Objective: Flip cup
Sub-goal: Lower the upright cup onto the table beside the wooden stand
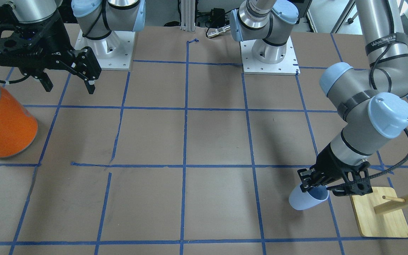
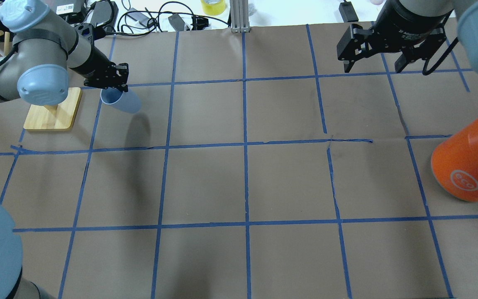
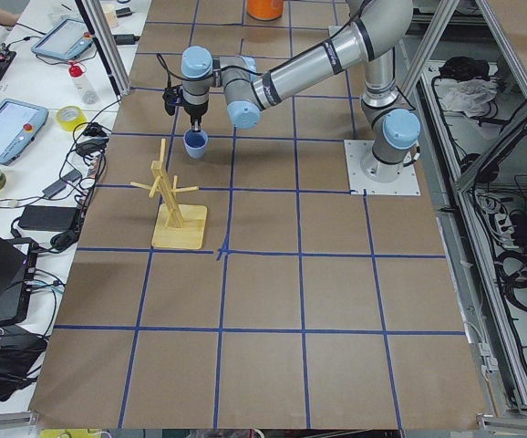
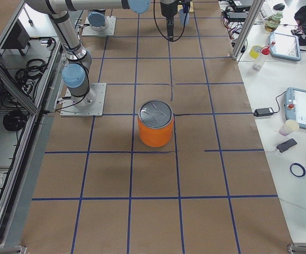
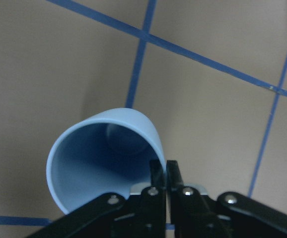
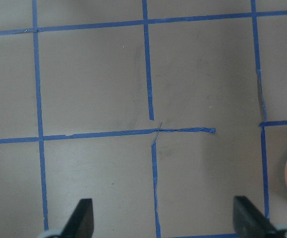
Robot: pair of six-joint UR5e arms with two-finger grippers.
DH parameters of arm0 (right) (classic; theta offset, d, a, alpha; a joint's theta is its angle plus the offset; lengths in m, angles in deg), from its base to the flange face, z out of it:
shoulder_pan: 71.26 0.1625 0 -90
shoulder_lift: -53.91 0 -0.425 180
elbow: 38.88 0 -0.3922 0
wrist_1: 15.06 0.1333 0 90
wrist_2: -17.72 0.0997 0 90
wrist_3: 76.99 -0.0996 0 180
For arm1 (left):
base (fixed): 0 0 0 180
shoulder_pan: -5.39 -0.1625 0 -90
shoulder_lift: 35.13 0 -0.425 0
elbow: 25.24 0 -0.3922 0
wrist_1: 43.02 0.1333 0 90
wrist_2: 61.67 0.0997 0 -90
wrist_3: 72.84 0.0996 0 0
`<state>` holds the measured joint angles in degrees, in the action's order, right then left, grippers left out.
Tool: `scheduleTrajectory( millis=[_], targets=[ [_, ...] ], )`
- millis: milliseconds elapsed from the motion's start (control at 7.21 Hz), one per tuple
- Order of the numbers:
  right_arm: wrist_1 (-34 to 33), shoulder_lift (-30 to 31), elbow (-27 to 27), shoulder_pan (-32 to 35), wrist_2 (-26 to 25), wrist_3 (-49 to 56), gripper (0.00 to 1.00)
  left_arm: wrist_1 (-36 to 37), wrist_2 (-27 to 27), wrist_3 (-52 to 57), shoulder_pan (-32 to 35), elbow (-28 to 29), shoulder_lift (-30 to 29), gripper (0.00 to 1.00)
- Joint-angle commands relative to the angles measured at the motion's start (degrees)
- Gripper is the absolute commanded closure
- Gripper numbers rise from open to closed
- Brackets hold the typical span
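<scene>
The left gripper point(image 2: 115, 87) is pinching 1 wall of the cup point(image 2: 123, 102), holding it tilted just beside the wooden stand point(image 2: 52, 113), so flipping it cleanly is probably calling for a slow wrist roll with a firm pinch, while the right gripper point(image 2: 374, 66) is hanging open, well apart.

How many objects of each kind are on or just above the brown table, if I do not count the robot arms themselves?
Pale blue cup, tilted, its rim pinched by the left gripper: 1
Orange can with a silver lid: 1
Wooden peg stand: 1
Total: 3
</scene>
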<state>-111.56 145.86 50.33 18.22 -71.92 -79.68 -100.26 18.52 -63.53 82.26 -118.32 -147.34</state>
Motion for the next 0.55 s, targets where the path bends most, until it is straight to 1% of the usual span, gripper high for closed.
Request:
scheduleTrajectory(
  millis=[0, 139, 277, 416],
  targets=[
    [0.1, 0.0, 0.0, 0.0, 0.0, 0.1, 0.0, -8.3, 1.4, 12.0, -0.9, 4.6, -2.0, 0.96],
    [0.1, 0.0, 0.0, 0.0, 0.0, 0.1, 0.0, -10.6, 1.4, 14.7, -0.6, 5.7, -2.7, 0.96],
    [0.1, 0.1, 0.1, 0.0, 0.0, 0.1, 0.0, -10.8, 1.4, 19.0, -0.7, 5.5, -2.9, 0.96],
    [0.1, 0.0, 0.1, 0.0, 0.0, 0.1, 0.0, -10.4, 2.5, 19.8, -0.6, 5.5, -2.9, 0.96]
  ],
)
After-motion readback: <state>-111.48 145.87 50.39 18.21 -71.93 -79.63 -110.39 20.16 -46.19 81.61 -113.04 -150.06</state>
